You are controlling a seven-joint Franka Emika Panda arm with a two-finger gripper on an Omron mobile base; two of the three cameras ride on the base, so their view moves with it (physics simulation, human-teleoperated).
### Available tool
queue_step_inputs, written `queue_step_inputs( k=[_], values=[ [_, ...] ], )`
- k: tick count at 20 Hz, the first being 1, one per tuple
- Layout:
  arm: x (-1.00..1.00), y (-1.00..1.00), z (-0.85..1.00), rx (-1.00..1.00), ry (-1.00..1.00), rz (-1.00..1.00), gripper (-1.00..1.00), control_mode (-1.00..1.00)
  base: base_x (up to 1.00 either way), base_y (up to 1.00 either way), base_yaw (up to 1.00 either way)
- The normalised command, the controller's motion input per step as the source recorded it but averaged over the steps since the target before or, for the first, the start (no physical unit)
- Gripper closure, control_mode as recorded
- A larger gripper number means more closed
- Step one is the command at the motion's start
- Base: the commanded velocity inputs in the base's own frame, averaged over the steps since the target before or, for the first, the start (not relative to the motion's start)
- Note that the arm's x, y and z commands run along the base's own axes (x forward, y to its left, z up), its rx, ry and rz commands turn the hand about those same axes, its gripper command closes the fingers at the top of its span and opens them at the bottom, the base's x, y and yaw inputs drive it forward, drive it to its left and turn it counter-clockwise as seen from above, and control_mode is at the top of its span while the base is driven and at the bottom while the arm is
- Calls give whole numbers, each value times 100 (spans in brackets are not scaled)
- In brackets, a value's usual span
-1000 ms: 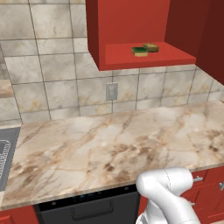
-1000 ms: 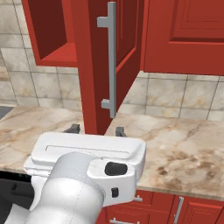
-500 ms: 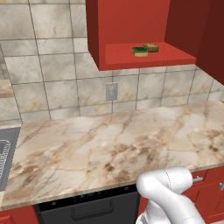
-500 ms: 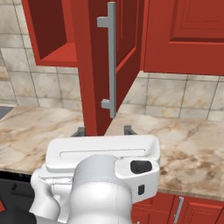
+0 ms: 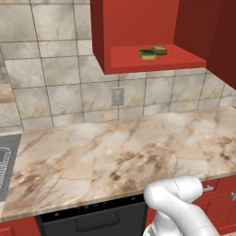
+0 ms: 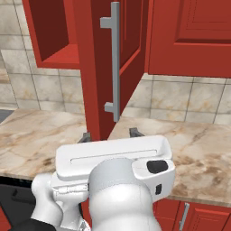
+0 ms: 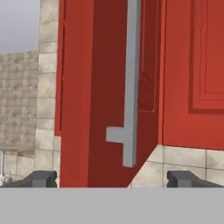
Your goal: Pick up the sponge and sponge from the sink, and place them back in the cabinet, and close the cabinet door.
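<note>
Both sponges lie side by side on the red shelf of the open wall cabinet [image 5: 138, 27]: the green-topped sponge [image 5: 148, 54] on the left, the tan sponge [image 5: 159, 50] just right of it. The cabinet door [image 6: 97, 67] stands swung out, almost edge-on, with its silver bar handle [image 6: 115, 63] facing me. My gripper [image 6: 110, 134] is open and holds nothing; it sits well above the counter, just before the door's bottom corner. In the hand view the door [image 7: 105, 87] and handle [image 7: 130, 83] rise straight ahead of the gripper [image 7: 112, 179].
A marble counter [image 5: 120, 152] runs below the cabinet, with a tiled wall and an outlet [image 5: 117, 96] behind. The sink's edge [image 5: 4, 170] shows at far left. A closed red cabinet [image 6: 189, 36] hangs right of the open door. Red drawers [image 6: 194, 216] sit under the counter.
The hand has shifted a little to the right under the door's lower end, and the wrist has turned. The sponges and the door have not moved.
</note>
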Motion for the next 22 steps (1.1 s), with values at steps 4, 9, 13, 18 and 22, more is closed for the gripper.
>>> queue_step_inputs(
  k=[4,9,13,18,22],
  values=[
    [7,0,-8,0,0,9,-100,-100,0,0,0],
    [0,0,-1,0,0,11,-100,-100,0,0,0],
    [0,0,0,0,0,11,-100,-100,0,0,0],
    [1,0,0,0,0,10,-100,-100,0,0,0],
    [10,0,0,1,0,8,-100,-100,0,0,0]
  ],
)
